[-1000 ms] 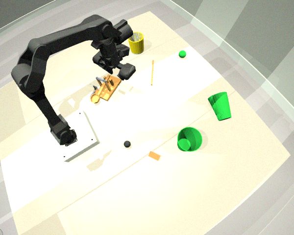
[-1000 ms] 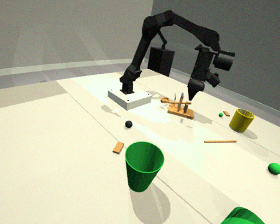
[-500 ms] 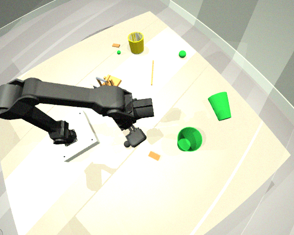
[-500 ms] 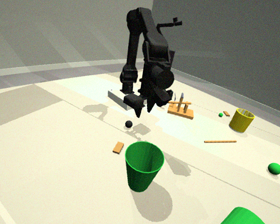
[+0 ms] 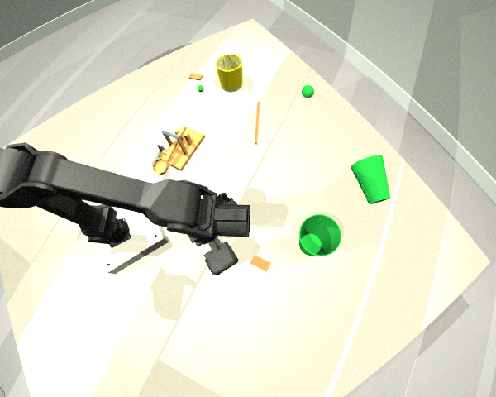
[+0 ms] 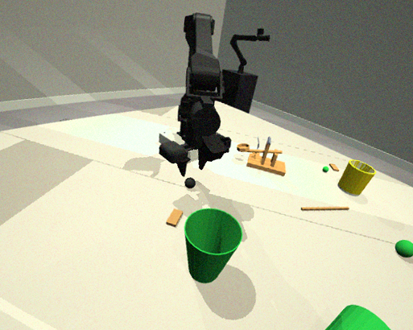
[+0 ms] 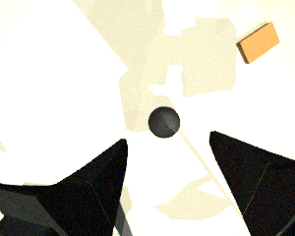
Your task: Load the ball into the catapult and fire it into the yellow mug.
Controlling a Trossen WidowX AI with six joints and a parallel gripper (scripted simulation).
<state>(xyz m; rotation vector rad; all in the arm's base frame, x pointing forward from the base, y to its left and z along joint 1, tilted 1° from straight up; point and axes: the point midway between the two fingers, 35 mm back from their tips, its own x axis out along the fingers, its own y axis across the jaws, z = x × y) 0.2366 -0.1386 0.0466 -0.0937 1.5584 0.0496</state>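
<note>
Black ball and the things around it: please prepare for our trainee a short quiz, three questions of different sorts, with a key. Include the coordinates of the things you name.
1. True or false: the black ball [image 6: 189, 182] [image 7: 164, 122] is held between the gripper's [image 6: 192, 172] [image 7: 168, 136] fingertips.
2. Which stands upright: (a) the green cup near the flat orange block [image 5: 260, 263] [image 6: 174, 217] [image 7: 259, 43], or (b) the green cup farther from it?
3. Fill in: the mug [image 5: 230, 78] [image 6: 354, 179] is coloured ____.

Key: 1 false; 2 a; 3 yellow.
</note>
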